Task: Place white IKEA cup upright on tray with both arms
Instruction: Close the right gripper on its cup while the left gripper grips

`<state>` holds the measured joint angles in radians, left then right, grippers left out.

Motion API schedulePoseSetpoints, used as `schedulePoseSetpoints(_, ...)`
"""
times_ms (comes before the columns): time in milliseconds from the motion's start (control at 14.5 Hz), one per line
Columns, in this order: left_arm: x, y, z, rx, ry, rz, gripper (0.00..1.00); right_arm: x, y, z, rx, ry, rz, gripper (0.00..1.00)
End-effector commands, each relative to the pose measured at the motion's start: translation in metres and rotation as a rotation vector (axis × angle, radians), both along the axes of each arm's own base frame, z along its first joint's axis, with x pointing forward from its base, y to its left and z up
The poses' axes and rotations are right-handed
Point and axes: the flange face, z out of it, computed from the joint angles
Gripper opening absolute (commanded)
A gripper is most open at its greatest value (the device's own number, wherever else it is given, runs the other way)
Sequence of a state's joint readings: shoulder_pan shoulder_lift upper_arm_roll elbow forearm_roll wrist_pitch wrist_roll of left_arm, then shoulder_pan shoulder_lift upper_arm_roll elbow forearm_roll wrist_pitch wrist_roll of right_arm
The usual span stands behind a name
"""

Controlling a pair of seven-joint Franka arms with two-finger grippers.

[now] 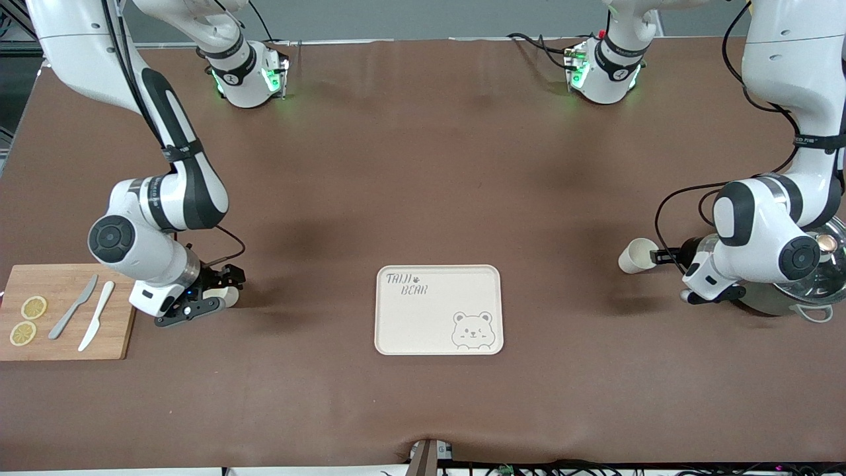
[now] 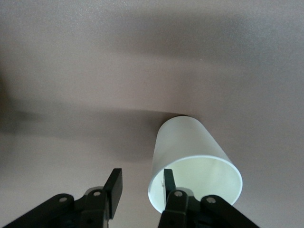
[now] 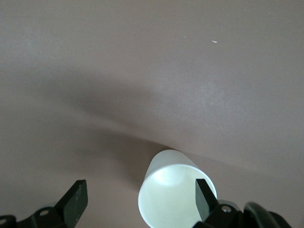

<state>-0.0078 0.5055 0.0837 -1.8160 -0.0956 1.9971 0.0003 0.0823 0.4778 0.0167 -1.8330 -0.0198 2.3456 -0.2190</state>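
Two white cups are in play, and neither is on the tray point(image 1: 429, 327) yet, which sits bare in the middle of the counter point(image 1: 423, 165), well apart from both.

The left arm's cup point(image 1: 636, 256) stands upright toward the left arm's end of the counter, just beside a steel pot with a glass lid point(image 1: 816, 277). Its mouth faces the left tool point(image 1: 658, 256). In the left wrist view we see that tool point(image 2: 141, 183) half spread and straddling the rim of the cup point(image 2: 190, 156): one finger reaches inside the mouth and the other stands outside the wall, with a sliver of counter showing between it and the cup. We judge this a rim pinch being set up, not a firm hold. Coming in from above makes sense, since a cup standing upright offers its lip to a narrow tool.

The right arm's cup point(image 1: 230, 297) also stands upright, next to a wooden cutting board point(image 1: 66, 344) carrying two knives and lemon slices. The right tool point(image 1: 221, 291) is down at it. In the right wrist view that tool point(image 3: 140, 197) is spread wide around the mouth of the cup point(image 3: 173, 190), gripping nothing.

We reckon the task is at its grasping step. Neither lift will need a wrist turn to bring the mouth upward before setting down on the tray. A thin-walled rim hold could slip or swing during the lift.
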Motion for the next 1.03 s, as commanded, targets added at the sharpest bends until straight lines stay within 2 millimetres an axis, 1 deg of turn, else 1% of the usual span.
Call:
schedulePoseSetpoints(0,0.000,-0.001,0.000,-0.011,-0.010,-0.008,0.25,-0.006,0.000,-0.017,0.012,-0.012,0.002,1.00)
schedulePoseSetpoints(206,0.002,-0.003,0.002,-0.011,-0.016,-0.011,0.10,-0.007,0.001,-0.031,0.010,-0.001,0.006,1.00)
schedulePoseSetpoints(344,0.002,-0.003,0.003,-0.011,-0.016,-0.012,0.00,-0.007,0.002,-0.036,0.010,0.001,0.008,1.00)
schedulePoseSetpoints(550,0.003,-0.004,0.005,-0.012,-0.020,-0.016,0.00,-0.007,0.001,-0.054,0.011,-0.001,0.006,1.00)
schedulePoseSetpoints(826,0.004,-0.006,0.013,-0.014,-0.028,-0.021,0.00,-0.007,0.001,-0.055,0.011,-0.001,0.007,1.00)
schedulePoseSetpoints(894,0.007,-0.006,0.024,-0.013,-0.046,-0.020,0.00,-0.007,0.002,-0.054,0.011,-0.001,0.009,0.97)
schedulePoseSetpoints(963,0.009,-0.008,0.032,-0.014,-0.056,-0.022,0.00,-0.007,0.002,-0.054,0.011,-0.001,0.008,0.77)
